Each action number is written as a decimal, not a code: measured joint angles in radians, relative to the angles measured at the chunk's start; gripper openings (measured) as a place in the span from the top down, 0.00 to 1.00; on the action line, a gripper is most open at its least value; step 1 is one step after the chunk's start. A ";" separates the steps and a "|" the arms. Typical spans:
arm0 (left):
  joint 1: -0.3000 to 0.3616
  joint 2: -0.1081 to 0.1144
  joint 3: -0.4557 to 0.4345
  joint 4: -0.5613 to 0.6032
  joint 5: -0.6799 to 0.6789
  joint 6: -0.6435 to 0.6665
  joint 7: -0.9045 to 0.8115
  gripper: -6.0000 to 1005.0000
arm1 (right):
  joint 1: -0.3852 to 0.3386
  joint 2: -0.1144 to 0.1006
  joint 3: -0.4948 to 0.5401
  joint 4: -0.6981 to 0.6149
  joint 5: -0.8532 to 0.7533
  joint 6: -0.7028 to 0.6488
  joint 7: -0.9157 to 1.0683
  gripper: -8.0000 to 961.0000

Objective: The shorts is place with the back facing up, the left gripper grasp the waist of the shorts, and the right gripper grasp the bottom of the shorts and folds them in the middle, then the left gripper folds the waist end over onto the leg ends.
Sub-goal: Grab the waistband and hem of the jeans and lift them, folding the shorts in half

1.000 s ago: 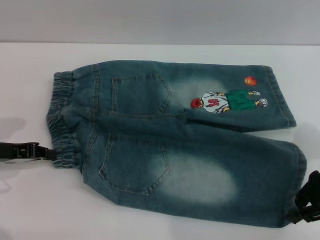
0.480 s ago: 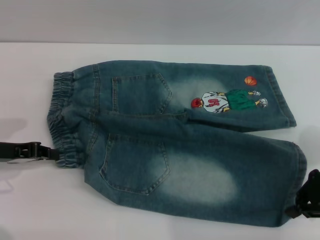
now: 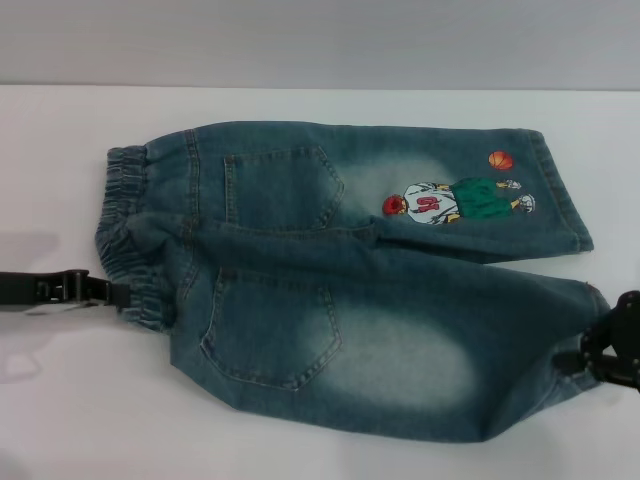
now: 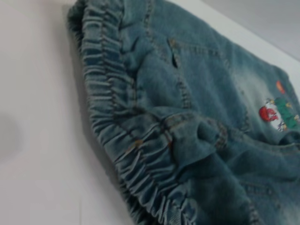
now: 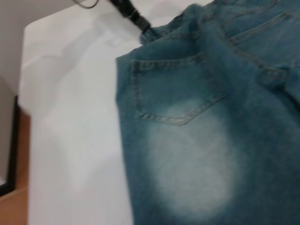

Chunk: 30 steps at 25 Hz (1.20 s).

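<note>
Shorts (image 3: 350, 270) are spread back-up on the white tabletop (image 3: 60, 420). Waist (image 3: 125, 235) is pinched by the left pincer (image 3: 118, 295), near hem (image 3: 585, 345) by the right pincer (image 3: 580, 360); lifting both together for the middle fold is called for next.

Left gripper (image 3: 118, 294) fingertips hidden at waist of the shorts (image 3: 128, 235); grip cannot be judged. Right gripper (image 3: 590, 352) cut off by head-view edge, fingers merged with near leg hem. Cartoon print (image 4: 277, 114) blurred in left wrist view.
</note>
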 joint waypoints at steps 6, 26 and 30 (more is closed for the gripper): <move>0.002 0.008 -0.016 0.001 -0.056 0.003 0.002 0.98 | -0.023 0.002 0.035 0.015 0.048 0.084 -0.036 0.99; -0.001 0.011 -0.192 0.004 -0.105 -0.049 0.007 0.98 | -0.079 0.005 0.111 0.093 0.420 0.349 -0.219 0.99; -0.008 0.009 -0.192 0.000 -0.132 -0.064 0.007 0.97 | -0.064 0.011 0.111 0.113 0.447 0.391 -0.250 0.99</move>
